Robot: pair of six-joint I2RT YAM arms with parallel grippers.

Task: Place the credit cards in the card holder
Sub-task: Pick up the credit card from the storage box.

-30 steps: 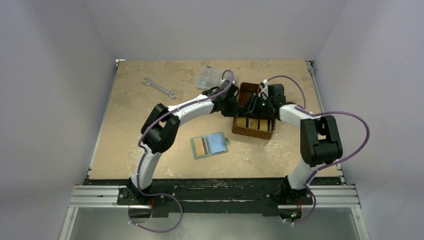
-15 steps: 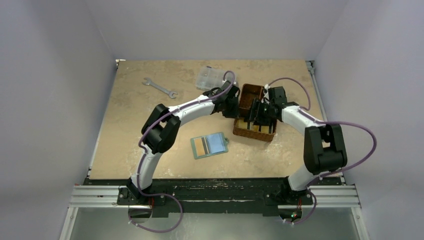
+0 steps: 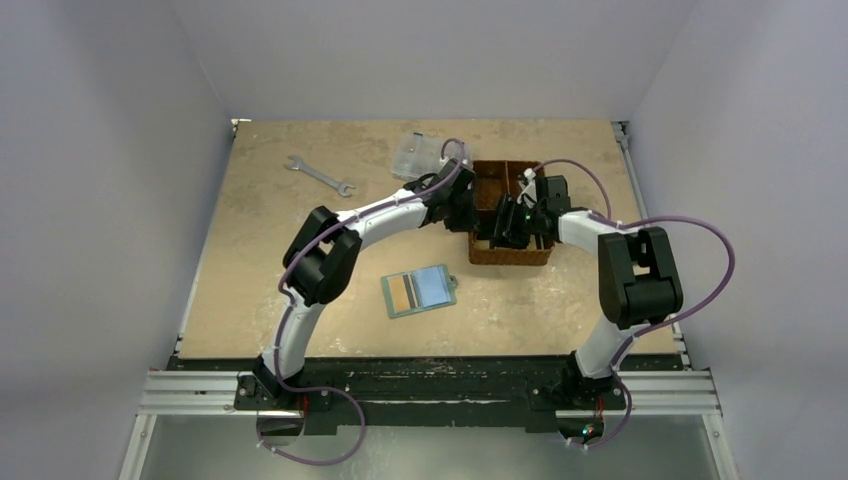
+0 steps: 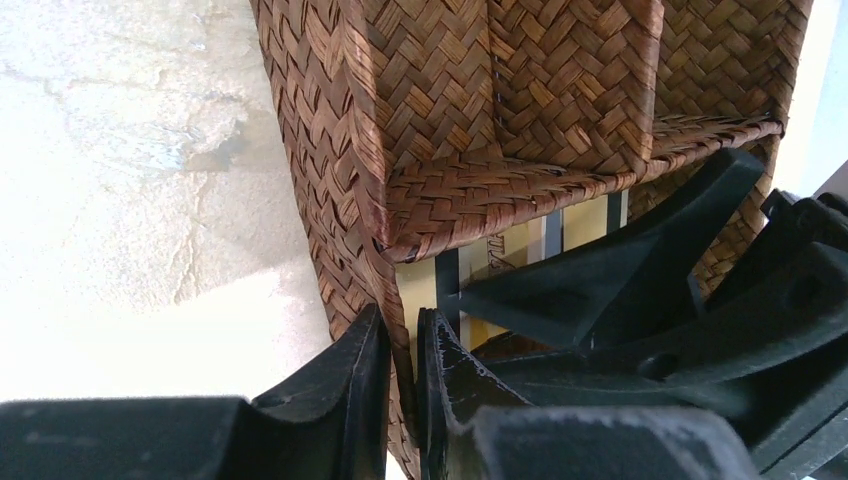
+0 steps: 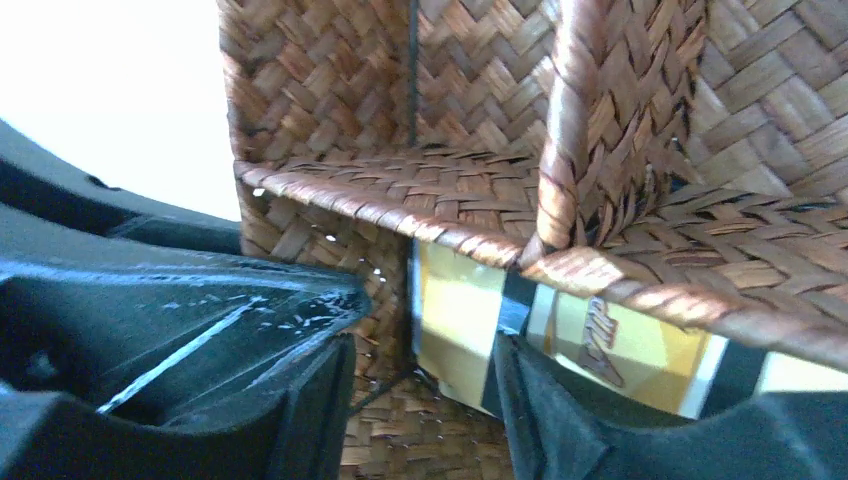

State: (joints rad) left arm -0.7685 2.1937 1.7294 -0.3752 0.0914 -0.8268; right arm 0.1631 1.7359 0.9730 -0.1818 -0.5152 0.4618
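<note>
The right gripper (image 5: pixel 420 350) has spread its jaws wider than a second ago and grips nothing. It sits low in the near compartment of the woven basket (image 3: pixel 497 170), just beside the gold credit cards (image 5: pixel 460 310) leaning there. The left gripper (image 4: pixel 400 320) is nearly closed, pinching the basket's nine o'clock wall. The basket was skewed a moment ago and now sits square, so it seems steadied for a grab. No card is lifted yet. The card holder (image 3: pixel 418 291) lies open on the counter (image 3: pixel 250 250) at seven o'clock from the basket, well apart.
</note>
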